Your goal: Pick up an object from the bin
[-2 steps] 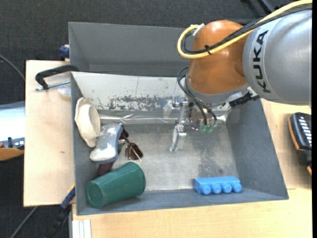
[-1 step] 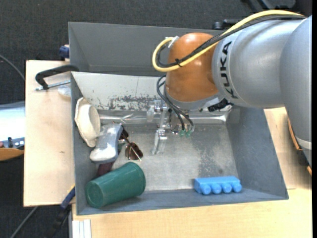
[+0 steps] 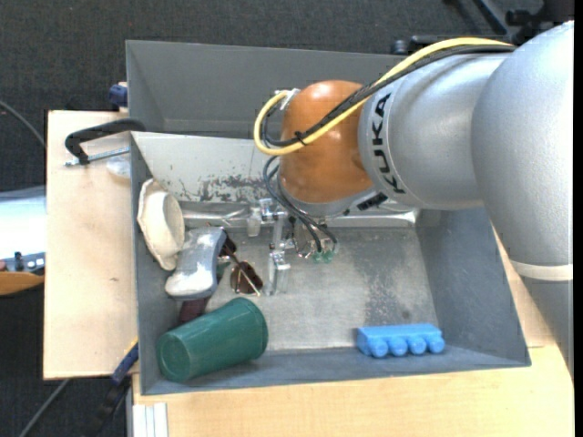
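Camera view, down into the grey bin (image 3: 383,285): hangs low near the middle, gripper (image 3: 296,255) with fingers (image 3: 276,269) spread, nothing visible between them. Sits just right of a pair of dark brown sunglasses (image 3: 242,277), nearest finger close beside the frame; cannot tell whether touching. Further left, heaped against the wall: a silvery grey lump (image 3: 194,269) and a cream cup-like shell (image 3: 160,221). Along the front: a dark green cup (image 3: 214,338) on its side and, well apart to the right, a blue studded brick (image 3: 399,340). Reads as the approach step: no grasp made yet, nothing lifted. Points, by nearness alone, to the sunglasses as likeliest pick. Calls next for shifting left to straddle the frame, lowering toward the floor, then closing; risks a thin frame slipping out or snagging on the silvery grey lump beside it.
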You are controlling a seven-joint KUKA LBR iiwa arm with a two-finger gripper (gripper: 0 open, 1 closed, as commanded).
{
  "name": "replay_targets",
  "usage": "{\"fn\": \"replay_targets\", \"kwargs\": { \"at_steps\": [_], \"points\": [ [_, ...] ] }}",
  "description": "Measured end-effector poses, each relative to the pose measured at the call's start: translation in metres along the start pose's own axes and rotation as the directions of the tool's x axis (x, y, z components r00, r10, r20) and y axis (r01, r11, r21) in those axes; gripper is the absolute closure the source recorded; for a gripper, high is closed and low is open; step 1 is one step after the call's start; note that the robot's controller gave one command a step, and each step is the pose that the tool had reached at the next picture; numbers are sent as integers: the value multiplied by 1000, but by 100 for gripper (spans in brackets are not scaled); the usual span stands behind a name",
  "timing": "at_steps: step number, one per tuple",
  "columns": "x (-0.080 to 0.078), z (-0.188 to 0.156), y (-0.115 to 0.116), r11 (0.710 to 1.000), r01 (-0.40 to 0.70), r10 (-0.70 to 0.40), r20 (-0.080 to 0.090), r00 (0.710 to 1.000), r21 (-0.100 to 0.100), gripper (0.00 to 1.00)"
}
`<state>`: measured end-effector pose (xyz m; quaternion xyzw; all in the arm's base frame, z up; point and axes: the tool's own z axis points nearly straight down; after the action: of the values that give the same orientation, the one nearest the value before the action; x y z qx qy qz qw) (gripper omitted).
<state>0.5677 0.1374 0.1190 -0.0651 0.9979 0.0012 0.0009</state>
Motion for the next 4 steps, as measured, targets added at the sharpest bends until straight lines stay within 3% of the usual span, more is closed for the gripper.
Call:
{"fn": "replay_targets", "kwargs": {
  "at_steps": [1,2,3,4],
  "points": [
    [-26,41,41,1000,12,-11,12,1000,-2,0],
    [-3,47,51,999,-47,47,12,999,-4,0],
    [3,48,78,965,-261,261,14,965,-7,100],
    [3,48,78,965,-261,261,14,965,-7,100]
  ]
}}
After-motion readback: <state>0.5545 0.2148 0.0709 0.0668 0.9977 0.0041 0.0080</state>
